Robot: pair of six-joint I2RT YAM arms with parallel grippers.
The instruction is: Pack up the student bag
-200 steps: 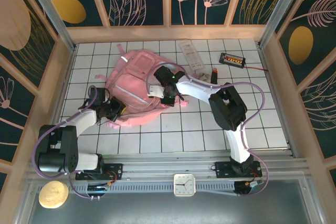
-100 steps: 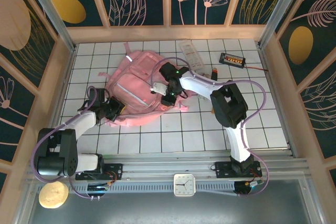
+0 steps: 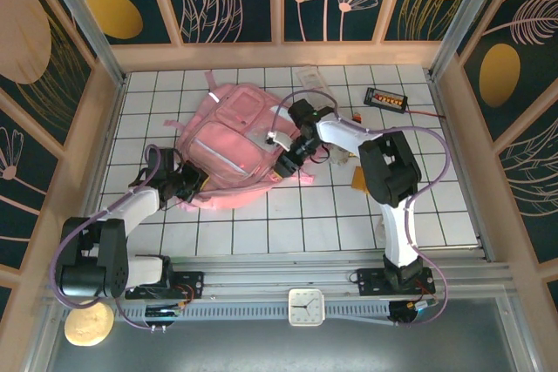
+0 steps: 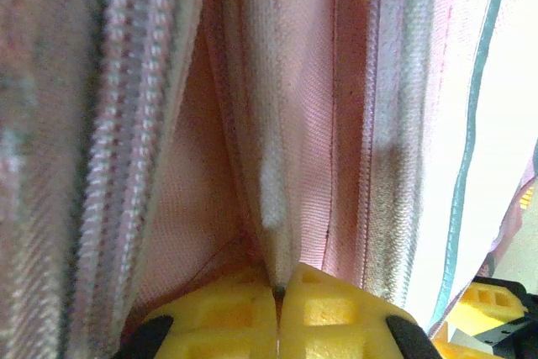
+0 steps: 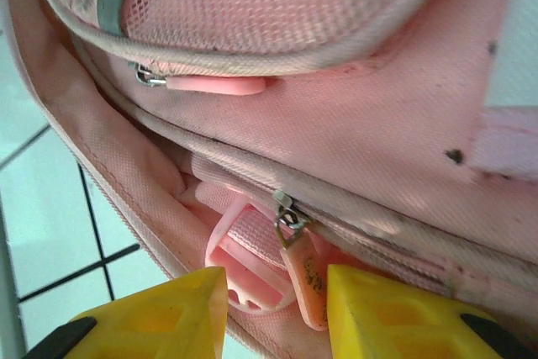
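The student bag point(image 3: 228, 141), a big pink fabric backpack, lies flat on the white tiled table. My left gripper point(image 3: 187, 183) is at its near left corner, and its yellow fingers point(image 4: 336, 308) are shut on a fold of pink fabric point(image 4: 273, 199) beside a zipper seam. My right gripper point(image 3: 291, 157) is at the bag's right edge. In the right wrist view it point(image 5: 276, 308) stands open, with a pink zipper pull point(image 5: 303, 279) and a pink strap buckle point(image 5: 244, 266) loose between its fingers, the pull close to the right finger.
A black device with orange parts point(image 3: 386, 98) and a clear flat case point(image 3: 310, 76) lie at the back right. A small orange item point(image 3: 359, 179) sits by the right arm. A white clock point(image 3: 306, 306) rests on the front rail.
My right gripper has opened and let go of the zipper pull, and it has shifted a little to the right along the bag. The bag shifted slightly away. The left gripper keeps its grip.
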